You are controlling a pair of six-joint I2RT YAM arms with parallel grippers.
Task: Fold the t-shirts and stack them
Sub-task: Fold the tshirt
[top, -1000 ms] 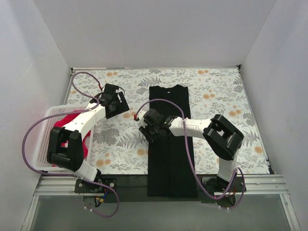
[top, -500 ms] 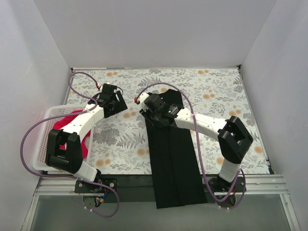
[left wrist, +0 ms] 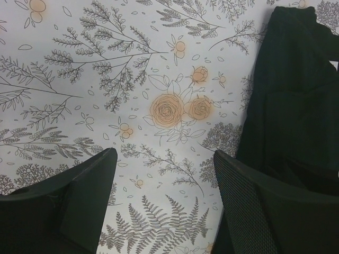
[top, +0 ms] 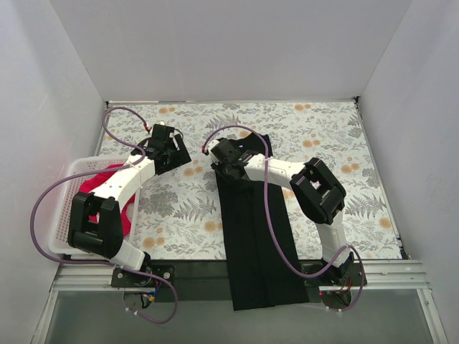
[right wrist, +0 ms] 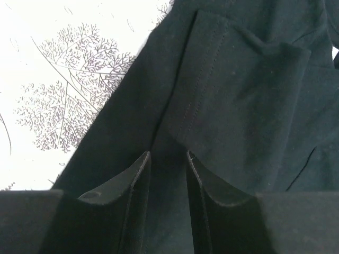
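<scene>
Open tabletop [top: 179, 215] beside black t-shirt [top: 247, 244]; basket [top: 63, 218] crowds left edge; right seemingly free.

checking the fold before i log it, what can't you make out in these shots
- black t-shirt, far end: top view, under the right arm.
- red-pink t-shirt: top view, largely behind the left arm, in the basket; shape unclear.
- right pincer: right wrist view, black fingers against black cloth; whether it pinches the shirt, cannot tell.
</scene>
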